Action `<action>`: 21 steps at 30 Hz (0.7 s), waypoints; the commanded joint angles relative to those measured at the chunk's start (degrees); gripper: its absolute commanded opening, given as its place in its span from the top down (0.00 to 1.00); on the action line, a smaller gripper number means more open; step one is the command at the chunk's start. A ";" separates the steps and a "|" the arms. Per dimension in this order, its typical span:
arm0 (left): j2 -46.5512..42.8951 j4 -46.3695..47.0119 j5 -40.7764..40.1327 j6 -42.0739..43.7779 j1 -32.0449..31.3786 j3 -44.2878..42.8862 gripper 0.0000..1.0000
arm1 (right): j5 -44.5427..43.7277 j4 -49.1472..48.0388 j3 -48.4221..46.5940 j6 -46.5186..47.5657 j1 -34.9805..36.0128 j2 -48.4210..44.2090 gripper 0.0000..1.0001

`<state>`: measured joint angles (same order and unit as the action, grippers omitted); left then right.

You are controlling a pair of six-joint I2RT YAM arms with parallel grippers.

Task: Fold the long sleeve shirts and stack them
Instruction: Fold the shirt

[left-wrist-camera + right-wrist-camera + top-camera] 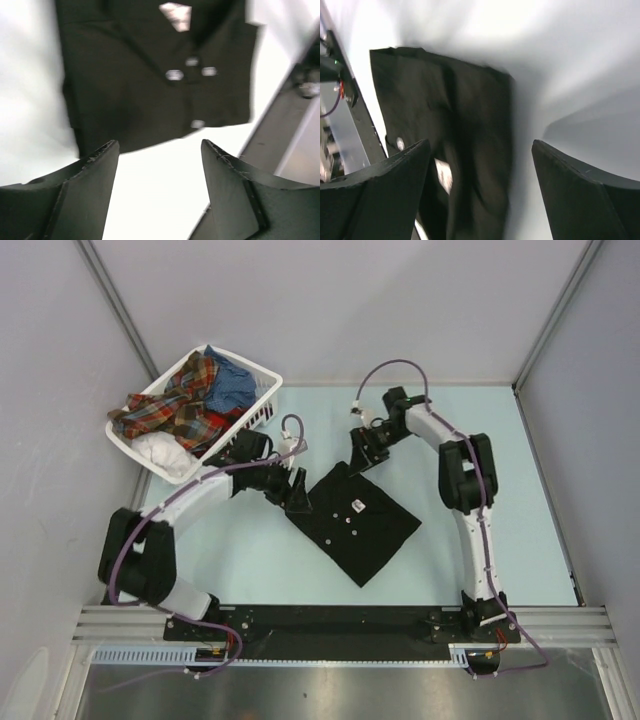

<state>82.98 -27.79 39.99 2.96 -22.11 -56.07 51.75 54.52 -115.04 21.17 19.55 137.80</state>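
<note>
Folded black shirt (350, 528), white label (357, 505) illegible

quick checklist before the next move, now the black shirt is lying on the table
1. left gripper empty, jaws apart: ok
2. right gripper empty, jaws apart: ok
3. black shirt folded into a flat packet on the table: ok
4. both grippers clear of the shirt's corners: cannot tell, they hang right at its edge
5. more to fold: plaid shirt, blue garment and white garment lie in the basket: ok
</note>
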 commanded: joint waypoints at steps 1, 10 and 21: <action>8.94 -1.92 -6.67 6.79 0.31 -2.89 0.27 | -5.51 -1.44 9.09 -1.39 -6.00 -10.43 0.09; 20.38 -2.26 -6.25 4.95 0.05 -3.18 0.60 | -6.92 -1.35 37.24 -0.61 -10.67 -27.05 0.19; 15.38 -5.44 6.77 -1.11 -10.23 4.65 0.68 | -14.65 -5.92 28.60 0.19 -9.01 -14.85 0.91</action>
<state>101.78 -30.46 40.64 4.64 -28.93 -54.72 40.99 51.75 -75.94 20.14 10.55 117.75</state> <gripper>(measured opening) 0.272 0.134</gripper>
